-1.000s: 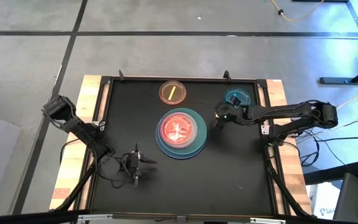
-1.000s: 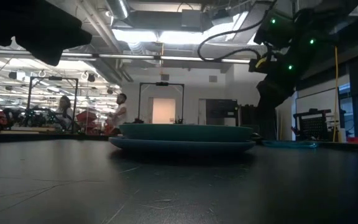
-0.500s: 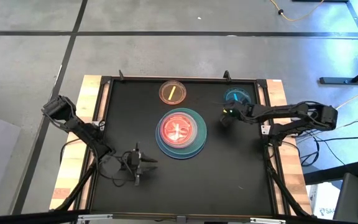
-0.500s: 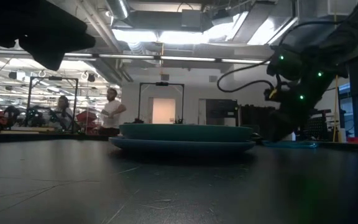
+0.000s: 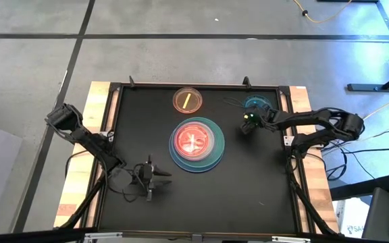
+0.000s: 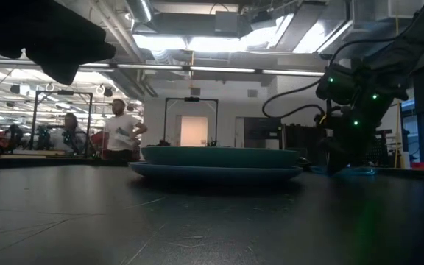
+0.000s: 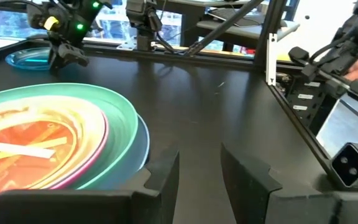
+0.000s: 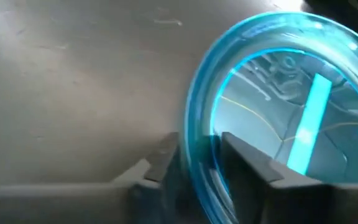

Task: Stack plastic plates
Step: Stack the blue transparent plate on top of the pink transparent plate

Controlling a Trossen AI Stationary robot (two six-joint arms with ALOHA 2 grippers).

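A stack of plates sits mid-table: light-blue at the bottom, teal above, pink and orange on top. A small cyan plate lies flat near the far right corner. A small pinkish plate with a yellow stripe lies by the far edge. My right gripper is low at the cyan plate's side toward the stack, open, its fingers astride the rim. My left gripper waits open near the table's near-left part. My right gripper comes slanting down from the near-left side onto the cyan plate's rim. One finger stands inside the plate and one outside. Whether they touch the rim I cannot tell. The plate lies flat on the table.
A raised black frame edges the table close behind the cyan plate. The dark tabletop between the stack and the cyan plate is bare. People stand in the room beyond the table.
My right gripper has moved from beside the stack toward the table's far right, down to the cyan plate's rim. The plates have stayed where they were.
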